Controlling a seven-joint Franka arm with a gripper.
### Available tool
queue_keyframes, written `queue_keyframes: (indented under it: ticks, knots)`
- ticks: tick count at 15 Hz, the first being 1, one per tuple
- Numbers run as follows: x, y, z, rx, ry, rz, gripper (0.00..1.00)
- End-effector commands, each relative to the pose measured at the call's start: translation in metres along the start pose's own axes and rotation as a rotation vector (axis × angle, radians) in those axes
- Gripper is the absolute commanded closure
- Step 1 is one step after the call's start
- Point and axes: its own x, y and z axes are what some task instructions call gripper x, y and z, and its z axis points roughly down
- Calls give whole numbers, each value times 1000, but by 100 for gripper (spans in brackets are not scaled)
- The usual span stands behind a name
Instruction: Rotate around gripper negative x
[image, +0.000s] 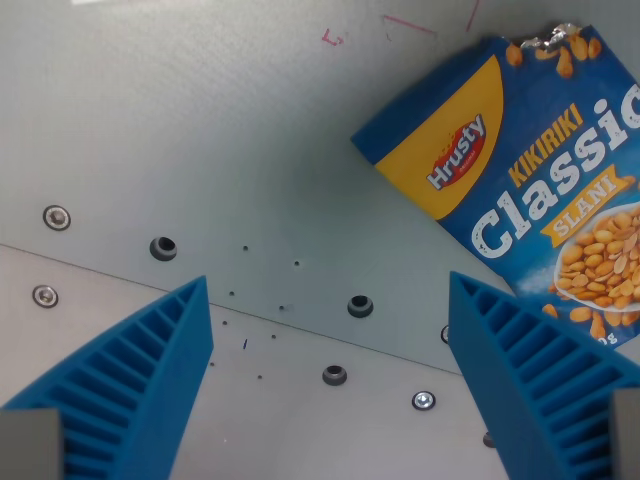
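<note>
My gripper (330, 290) is open and empty above a grey metal table (200, 130). Its two blue ribbed fingers show at the bottom: one at the wrist view's left (140, 380) and one at the wrist view's right (530, 380), wide apart. A blue and yellow snack bag (530, 170) labelled "Hrusty Kikiriki Classic" lies flat at the upper right, tilted, with pictured peanuts. The right finger's tip sits close to the bag's lower edge in the picture; I cannot tell if they touch.
The table has a seam running from the left edge down to the right, with several bolt holes (163, 247) and screws (57, 217) along it. Faint red pen marks (333, 38) sit near the top edge.
</note>
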Motion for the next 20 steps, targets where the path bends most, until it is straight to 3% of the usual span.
queue_keyframes:
  ticks: [1, 20]
  knots:
    - [0, 0, -2, -16, 6, -1, 0]
    - [0, 0, -2, -269, 6, 0, 0]
